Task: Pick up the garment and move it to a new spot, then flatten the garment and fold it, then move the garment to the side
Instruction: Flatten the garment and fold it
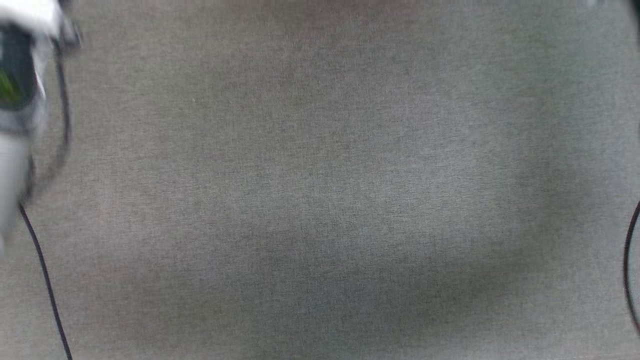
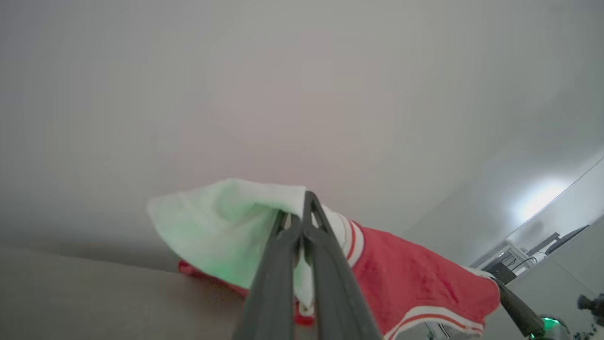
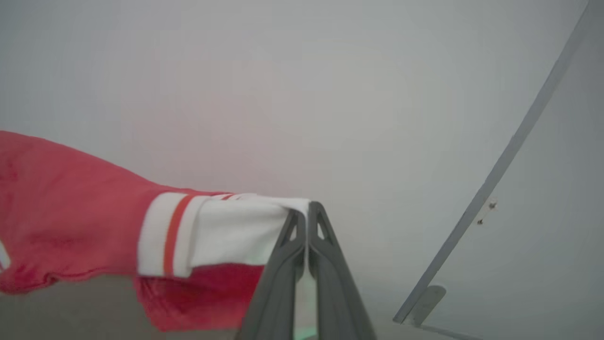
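Up off the counter (image 2: 71, 293), the shirt (image 2: 415, 274) hangs stretched between both arms, red body sagging in the middle and a white sleeve at each end. Left end effector (image 2: 302, 210) is clenched on one white sleeve (image 2: 222, 226), cloth pinched right at the tips. Right end effector (image 3: 306, 210) is clamped the same way on the other sleeve (image 3: 236, 226), just past the red-and-white trim (image 3: 172, 233). Low edge of the red cloth looks close to the counter in both wrist views; can't tell if it's touching. Lettering isn't facing either cam.

Head view: gray counter top w/ a blurred pale forearm (image 1: 20, 100) at the left edge and a thin black cable (image 1: 45, 280) below it. My guess is the carry to the new spot is the step in hand, w/ flatten + fold not yet done.

To do this bit well, imo: move both arms at the same speed and height, so the span btwn grips neither slackens nor yanks a sleeve out. Both pinches are shallow, near the tips, so no jerks. Bring the hem down first onto the open gray area, then lower the sleeves away from it so the body lays out w/o bunching. Let go only once the sleeves rest on the counter.
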Controlling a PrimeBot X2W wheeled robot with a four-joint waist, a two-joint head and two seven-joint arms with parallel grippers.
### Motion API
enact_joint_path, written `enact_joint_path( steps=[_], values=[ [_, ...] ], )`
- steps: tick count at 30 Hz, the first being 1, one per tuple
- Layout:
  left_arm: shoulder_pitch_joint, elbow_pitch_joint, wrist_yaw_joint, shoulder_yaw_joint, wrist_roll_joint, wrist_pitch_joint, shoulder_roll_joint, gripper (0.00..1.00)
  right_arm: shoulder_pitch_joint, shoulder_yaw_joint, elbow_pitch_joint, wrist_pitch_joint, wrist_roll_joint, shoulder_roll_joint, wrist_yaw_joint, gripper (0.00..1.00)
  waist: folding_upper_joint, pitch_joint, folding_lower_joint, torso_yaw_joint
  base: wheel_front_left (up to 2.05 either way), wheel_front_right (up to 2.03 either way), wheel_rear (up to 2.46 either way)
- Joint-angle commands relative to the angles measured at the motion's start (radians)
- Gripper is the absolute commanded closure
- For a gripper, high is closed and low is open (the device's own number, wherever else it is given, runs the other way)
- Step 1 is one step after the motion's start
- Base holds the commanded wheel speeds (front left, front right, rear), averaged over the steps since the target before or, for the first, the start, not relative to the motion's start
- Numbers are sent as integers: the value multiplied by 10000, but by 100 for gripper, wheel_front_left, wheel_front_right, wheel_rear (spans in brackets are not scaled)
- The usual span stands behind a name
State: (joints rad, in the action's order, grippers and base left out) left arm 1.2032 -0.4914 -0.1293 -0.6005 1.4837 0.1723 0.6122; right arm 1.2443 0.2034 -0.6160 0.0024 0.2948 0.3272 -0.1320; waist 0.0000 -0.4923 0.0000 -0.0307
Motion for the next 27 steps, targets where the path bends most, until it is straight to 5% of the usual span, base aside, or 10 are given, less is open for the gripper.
enact_joint_path(
  steps=[1,7,12,19,27],
  values=[
    [-1077,428,-16,-47,271,154,234,100,-896,165,381,157,322,214,25,100,0,214,0,-1,0,0,0],
    [-4515,1984,-17,-687,646,329,1020,100,-4281,261,2304,1356,1347,1012,25,100,0,652,0,105,0,0,0],
    [-6849,3606,-17,-1586,545,166,1882,100,-7648,-427,4931,3579,2070,1573,25,100,0,1009,0,181,0,0,0],
    [-8620,5298,-17,-2262,369,192,3195,100,-10987,-1397,7813,6204,2658,1593,24,100,0,1267,0,262,0,0,0],
    [-9971,6455,-17,-2462,769,395,4427,100,-13183,-2370,9713,7888,3106,1366,24,100,0,1376,0,383,0,0,0]
  ],
)
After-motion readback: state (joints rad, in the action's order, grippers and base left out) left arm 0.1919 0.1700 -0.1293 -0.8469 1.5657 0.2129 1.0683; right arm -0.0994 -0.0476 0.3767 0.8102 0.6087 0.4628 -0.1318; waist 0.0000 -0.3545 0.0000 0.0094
